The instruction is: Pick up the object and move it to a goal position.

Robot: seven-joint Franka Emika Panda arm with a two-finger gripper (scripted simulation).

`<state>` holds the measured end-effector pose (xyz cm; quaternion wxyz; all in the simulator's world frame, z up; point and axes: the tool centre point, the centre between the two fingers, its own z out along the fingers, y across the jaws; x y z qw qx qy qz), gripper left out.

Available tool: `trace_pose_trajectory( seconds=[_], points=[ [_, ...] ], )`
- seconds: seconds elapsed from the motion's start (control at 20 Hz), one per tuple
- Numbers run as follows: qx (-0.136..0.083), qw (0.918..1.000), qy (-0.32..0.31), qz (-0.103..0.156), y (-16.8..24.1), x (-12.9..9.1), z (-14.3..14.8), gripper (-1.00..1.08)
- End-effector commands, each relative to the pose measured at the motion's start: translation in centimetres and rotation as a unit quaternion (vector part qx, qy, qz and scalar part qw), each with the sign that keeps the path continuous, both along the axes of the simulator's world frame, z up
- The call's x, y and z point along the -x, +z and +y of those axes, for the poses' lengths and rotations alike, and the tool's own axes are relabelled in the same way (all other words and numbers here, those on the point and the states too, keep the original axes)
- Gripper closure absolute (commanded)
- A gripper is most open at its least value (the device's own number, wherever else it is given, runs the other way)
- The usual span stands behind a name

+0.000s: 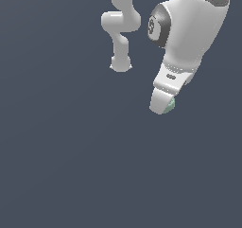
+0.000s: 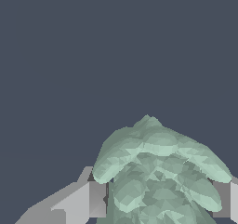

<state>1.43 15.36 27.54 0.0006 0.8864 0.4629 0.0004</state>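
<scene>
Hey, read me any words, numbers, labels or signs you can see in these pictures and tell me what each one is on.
One mark only, and it cannot be read: a pale, blurred figure on the dark round cap on the side of the arm in the exterior view. It may be a digit, but it is too smeared to tell.
No text on the gripper, on its fingers, or on the mint-green object between them.

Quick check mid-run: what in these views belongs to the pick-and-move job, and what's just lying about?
Part of the job:
- mint-green lumpy object, held between the fingers; only a sliver of it shows at the fingertip in the exterior view
- gripper, closed on the object

Lying about:
- nothing else shows; only plain dark background, and no goal marker is visible
</scene>
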Motion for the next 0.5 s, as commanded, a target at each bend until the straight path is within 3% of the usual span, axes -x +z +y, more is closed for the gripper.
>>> trace_pose_trajectory(
  seconds=[0.0, 0.45],
  points=[
    [0.000, 1.0000, -0.001, 0.001, 1.4, 0.2, 1.0, 1.08],
    [0.000, 1.0000, -0.001, 0.001, 3.4, 0.3, 2.5, 1.08]
  ],
)
